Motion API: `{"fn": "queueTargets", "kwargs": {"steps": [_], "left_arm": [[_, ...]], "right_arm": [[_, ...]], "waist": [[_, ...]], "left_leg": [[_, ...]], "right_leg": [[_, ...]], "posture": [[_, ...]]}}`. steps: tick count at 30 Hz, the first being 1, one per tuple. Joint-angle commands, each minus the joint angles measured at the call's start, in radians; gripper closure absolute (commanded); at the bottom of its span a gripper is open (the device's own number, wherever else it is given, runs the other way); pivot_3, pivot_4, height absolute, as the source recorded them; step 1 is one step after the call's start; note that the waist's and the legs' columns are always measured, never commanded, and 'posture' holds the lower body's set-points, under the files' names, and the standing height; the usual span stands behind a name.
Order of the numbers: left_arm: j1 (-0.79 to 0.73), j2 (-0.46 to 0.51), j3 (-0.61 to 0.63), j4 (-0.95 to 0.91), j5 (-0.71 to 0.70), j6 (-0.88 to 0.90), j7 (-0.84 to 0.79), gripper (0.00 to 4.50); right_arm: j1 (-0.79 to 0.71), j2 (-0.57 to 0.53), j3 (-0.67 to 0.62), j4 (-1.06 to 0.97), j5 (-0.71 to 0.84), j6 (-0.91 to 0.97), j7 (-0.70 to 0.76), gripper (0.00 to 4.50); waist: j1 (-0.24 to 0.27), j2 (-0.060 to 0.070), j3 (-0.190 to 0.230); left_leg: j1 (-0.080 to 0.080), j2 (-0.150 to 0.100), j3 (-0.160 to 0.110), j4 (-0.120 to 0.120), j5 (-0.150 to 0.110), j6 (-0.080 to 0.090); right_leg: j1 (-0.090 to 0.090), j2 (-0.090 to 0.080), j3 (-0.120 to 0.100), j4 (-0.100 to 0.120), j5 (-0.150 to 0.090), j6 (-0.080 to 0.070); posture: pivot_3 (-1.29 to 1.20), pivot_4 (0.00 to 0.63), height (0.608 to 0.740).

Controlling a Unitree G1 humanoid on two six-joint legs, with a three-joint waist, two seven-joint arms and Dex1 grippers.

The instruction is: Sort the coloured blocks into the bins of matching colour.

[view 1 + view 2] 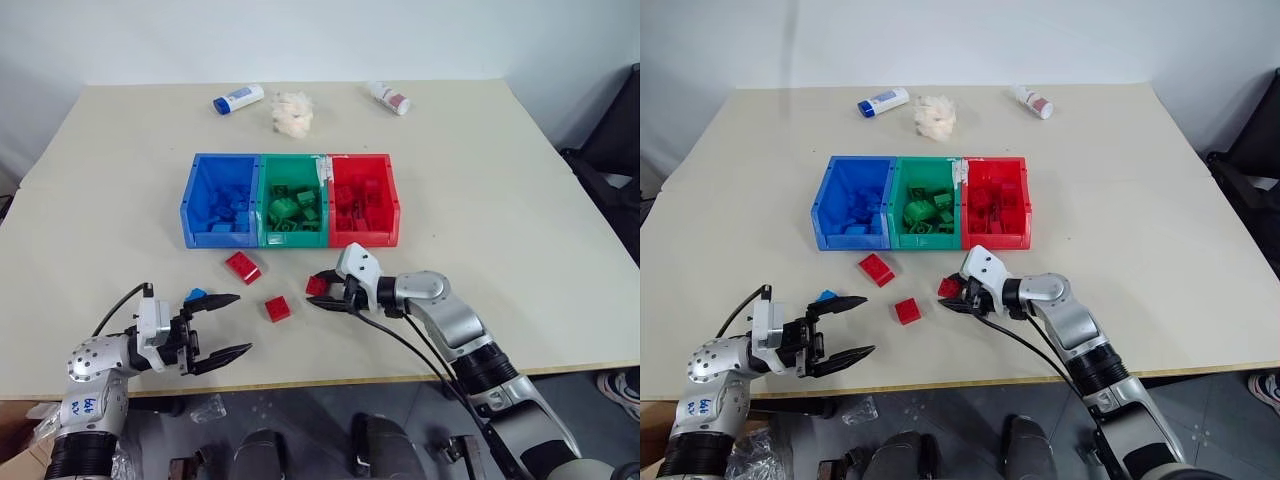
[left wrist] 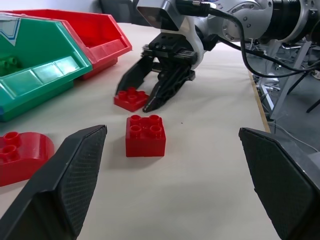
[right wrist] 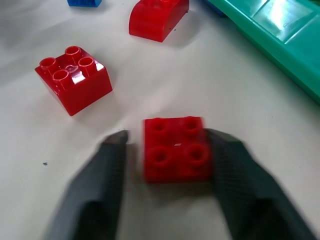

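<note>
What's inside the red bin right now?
The red bin holds a loose pile of red blocks, several stacked on each other. Its front wall and the top blocks cover whatever lies at the bottom, so an exact count is not possible.

Looks like lab or test room: bare white wall (image 1: 300, 40), plain beige table (image 1: 480, 180), dark chair (image 1: 615, 150) alongside.

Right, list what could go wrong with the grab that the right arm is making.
1. The right gripper straddles a flat red block, but one finger stands apart from it, so closing may push it sideways rather than pinch it.
2. The taller red block lies close by; a skewed close could knock it.
3. The block is low, so the grip may slip.
</note>
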Motion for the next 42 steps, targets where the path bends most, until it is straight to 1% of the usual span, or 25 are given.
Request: {"fn": "queueTargets", "kwargs": {"steps": [1, 6, 10, 13, 16, 18, 20, 23, 25, 29, 33, 35, 39, 42], "left_arm": [[-0.014, 0.003, 0.006, -0.016, -0.018, 0.0, -0.003, 0.0], [-0.042, 0.002, 0.0, 0.009, -0.015, -0.002, -0.015, 0.0], [-0.063, 0.001, -0.004, 0.031, -0.011, -0.003, -0.026, 0.0], [-0.075, 0.001, -0.01, 0.051, -0.008, -0.005, -0.04, 0.0], [-0.097, -0.005, -0.023, 0.07, -0.002, -0.006, -0.048, 0.0], [-0.123, -0.009, -0.033, 0.092, 0.001, -0.01, -0.056, 0.0], [-0.149, -0.012, -0.039, 0.113, 0.004, -0.015, -0.062, 0.0], [-0.163, -0.014, -0.038, 0.132, 0.007, -0.021, -0.072, 0.0], [-0.165, -0.013, -0.036, 0.138, 0.007, -0.025, -0.078, 0.0], [-0.161, -0.012, -0.033, 0.139, 0.006, -0.029, -0.085, 0.0], [-0.155, -0.011, -0.029, 0.143, 0.005, -0.032, -0.092, 0.0], [-0.158, -0.011, -0.028, 0.147, 0.006, -0.032, -0.093, 0.0], [-0.163, -0.01, -0.027, 0.158, 0.009, -0.035, -0.095, 0.0], [-0.168, -0.008, -0.025, 0.169, 0.011, -0.037, -0.096, 0.0]], "right_arm": [[0.022, 0.024, -0.043, -0.053, 0.024, -0.022, -0.027, 3.05], [0.063, 0.033, -0.099, -0.161, 0.059, 0.001, -0.07, 3.05], [0.072, 0.029, -0.248, -0.313, 0.132, 0.094, -0.191, 3.05], [0.037, 0.015, -0.313, -0.314, 0.12, 0.117, -0.269, 3.05], [-0.025, 0.01, -0.34, -0.245, 0.096, 0.111, -0.321, 3.05], [-0.069, 0.015, -0.343, -0.178, 0.077, 0.091, -0.351, 2.32], [-0.083, 0.011, -0.33, -0.152, 0.067, 0.073, -0.343, 1.66], [-0.081, 0.01, -0.323, -0.15, 0.065, 0.061, -0.335, 0.66], [-0.05, -0.013, -0.319, -0.19, 0.079, 0.063, -0.303, 0.02], [0.033, -0.081, -0.318, -0.289, 0.117, 0.06, -0.204, 0.02], [0.197, -0.223, -0.342, -0.43, 0.186, 0.064, -0.043, 0.02], [0.25, -0.272, -0.359, -0.466, 0.214, 0.081, -0.011, 0.02], [0.399, -0.397, -0.432, -0.529, 0.264, 0.079, 0.08, 0.02], [0.47, -0.46, -0.465, -0.544, 0.277, 0.076, 0.12, 0.02]], "waist": [[0.0, 0.0, 0.0], [0.001, 0.0, 0.0], [0.002, 0.0, 0.0], [0.002, 0.0, 0.0], [0.001, 0.0, 0.0], [-0.002, 0.0, 0.0], [-0.001, 0.0, 0.0], [-0.002, 0.0, 0.0], [-0.002, 0.0, 0.0], [0.004, 0.0, 0.0], [0.006, 0.0, 0.0], [0.005, 0.0, 0.0], [0.003, 0.0, 0.0], [0.003, 0.0, 0.0]], "left_leg": [[0.0, 0.0, 0.0, 0.0, 0.0, 0.0], [0.0, 0.0, 0.0, 0.0, 0.0, 0.0], [0.0, 0.0, 0.0, 0.0, 0.0, 0.0], [0.0, 0.0, 0.0, 0.0, 0.0, 0.0], [0.0, 0.0, 0.0, 0.0, 0.0, 0.0], [0.0, 0.0, 0.001, -0.001, 0.0, 0.0], [0.0, 0.0, 0.001, -0.001, 0.0, 0.0], [0.0, 0.0, 0.002, -0.001, 0.0, 0.0], [-0.001, 0.0, 0.003, -0.002, 0.0, 0.0], [-0.001, 0.0, 0.003, -0.002, 0.0, 0.0], [-0.002, 0.0, 0.002, -0.001, -0.001, 0.001], [-0.002, 0.0, 0.002, -0.001, -0.001, 0.001], [-0.001, 0.0, 0.003, 0.0, -0.001, 0.001], [-0.001, 0.0, 0.003, 0.0, -0.001, 0.001]], "right_leg": [[0.0, 0.0, 0.0, 0.0, 0.0, 0.0], [0.0, 0.0, 0.0, 0.0, 0.0, 0.0], [0.0, 0.0, 0.0, 0.0, 0.0, 0.0], [0.0, 0.0, 0.0, 0.0, 0.0, 0.0], [0.0, 0.0, 0.0, 0.0, 0.0, 0.0], [-0.001, 0.0, 0.001, 0.0, 0.0, 0.0], [-0.001, 0.001, 0.001, 0.0, 0.0, 0.0], [-0.002, 0.001, 0.001, 0.0, 0.0, 0.0], [-0.002, 0.001, 0.002, 0.0, 0.0, 0.0], [-0.003, 0.001, 0.002, -0.001, 0.0, 0.0], [-0.002, 0.0, 0.002, -0.002, 0.0, 0.001], [-0.002, 0.0, 0.002, -0.002, 0.0, 0.001], [-0.002, 0.001, 0.003, -0.002, 0.0, 0.001], [-0.002, 0.001, 0.003, -0.002, 0.0, 0.001]], "posture": [[0.0, 0.15, 0.74], [0.0, 0.15, 0.74], [0.0, 0.15, 0.74], [0.0, 0.15, 0.74], [0.0, 0.15, 0.74], [0.0, 0.15, 0.74], [0.0, 0.15, 0.74], [0.0, 0.15, 0.74], [0.0, 0.15, 0.74], [0.0, 0.15, 0.74], [0.0, 0.15, 0.74], [0.0, 0.15, 0.74], [0.0, 0.15, 0.74], [0.0, 0.15, 0.74]]}}
